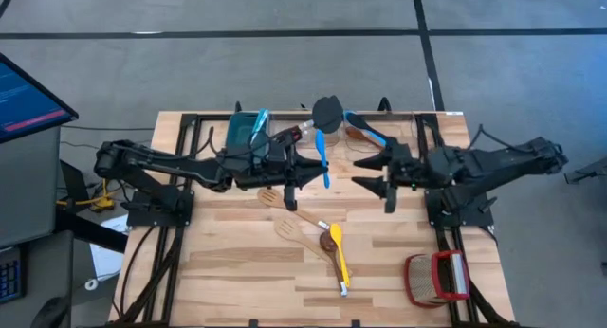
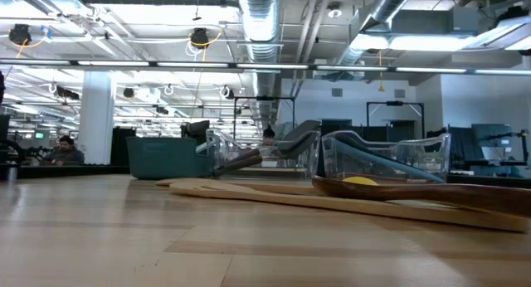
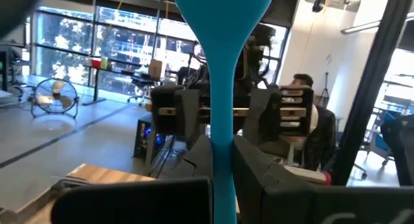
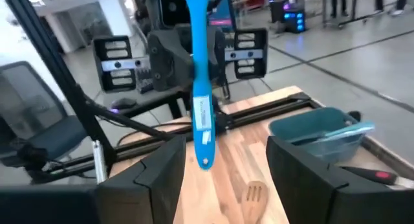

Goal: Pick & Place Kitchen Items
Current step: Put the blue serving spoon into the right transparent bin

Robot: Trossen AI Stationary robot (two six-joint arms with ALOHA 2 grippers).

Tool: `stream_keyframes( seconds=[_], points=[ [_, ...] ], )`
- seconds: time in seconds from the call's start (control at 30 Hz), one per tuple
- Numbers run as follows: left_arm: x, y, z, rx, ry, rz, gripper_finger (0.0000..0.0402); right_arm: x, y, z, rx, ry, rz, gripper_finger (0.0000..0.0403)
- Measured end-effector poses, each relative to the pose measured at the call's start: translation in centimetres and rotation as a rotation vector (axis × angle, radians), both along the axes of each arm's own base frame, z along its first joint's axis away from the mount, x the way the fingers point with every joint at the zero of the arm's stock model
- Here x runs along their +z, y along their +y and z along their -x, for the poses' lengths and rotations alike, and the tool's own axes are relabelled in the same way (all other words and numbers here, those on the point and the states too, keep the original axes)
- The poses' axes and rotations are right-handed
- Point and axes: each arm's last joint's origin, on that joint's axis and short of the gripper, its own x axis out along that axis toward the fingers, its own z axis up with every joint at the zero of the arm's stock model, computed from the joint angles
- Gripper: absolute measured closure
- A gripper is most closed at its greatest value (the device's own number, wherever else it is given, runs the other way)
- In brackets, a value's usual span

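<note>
Handover is the step in hand, by the look of it: the left gripper [image 1: 308,172] is clamped on a blue silicone spatula [image 1: 322,157], holding it above the table's centre, while the right gripper [image 1: 379,172] faces it from the three o'clock side with its fingers spread wide and nothing between them. In the right wrist view the spatula [image 4: 197,68] hangs upright, handle end down, midway between the two parted fingers [image 4: 304,166] but farther off, not touching either.

Some sorting looks done. The teal bin [image 1: 245,129] at about eleven o'clock already holds at least one blue-handled utensil. Clear containers [image 2: 386,158] at the far edge, around twelve to one o'clock, hold a black spatula [image 1: 327,110] and a dark spoon with a blue handle [image 1: 365,129]; exactly which container each sits in I cannot tell.

Plenty is left. Loose on the table [image 1: 237,271], at roughly six o'clock from the grippers, lie two slotted wooden spatulas [image 1: 285,209], a brown spoon and a yellow silicone spoon [image 1: 339,257], overlapping in a small heap. The red-and-tan woven basket [image 1: 436,276] sits at five o'clock, and I see no utensil in it.

My judgement: roughly half the items are put away, one is in the air, and four wait.
</note>
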Motion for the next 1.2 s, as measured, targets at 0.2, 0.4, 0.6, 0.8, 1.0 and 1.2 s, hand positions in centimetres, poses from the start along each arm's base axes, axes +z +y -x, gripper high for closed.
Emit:
stream_keyframes(
  seconds=[0.2,0.4,0.6,0.8,1.0,1.2],
  points=[
    [0.0,0.0,0.0,-0.016,0.0,-0.005,0.0394,-1.0,-0.9,-2.5,0.092,0.022,-0.041,0.0183],
    [0.0,-0.1,0.0,-0.016,0.0,-0.005,0.0394,-1.9,-1.3,-4.5,0.155,0.024,-0.06,0.0169],
    [0.0,-0.1,0.0,-0.017,0.001,-0.003,0.0394,-2.3,-1.7,-5.9,0.195,-0.014,-0.077,0.0163],
    [-0.1,-0.1,0.0,-0.017,0.005,0.001,0.0394,-2.9,-2.0,-7.7,0.263,-0.054,-0.086,0.0163],
    [-0.2,-0.2,0.0,-0.023,0.023,0.003,0.0394,-3.3,-2.4,-8.3,0.25,-0.054,-0.085,0.0199],
    [-0.5,-0.2,-0.1,-0.022,0.045,0.002,0.0394,-3.0,-2.7,-8.1,0.24,-0.072,-0.073,0.0293]
  ],
)
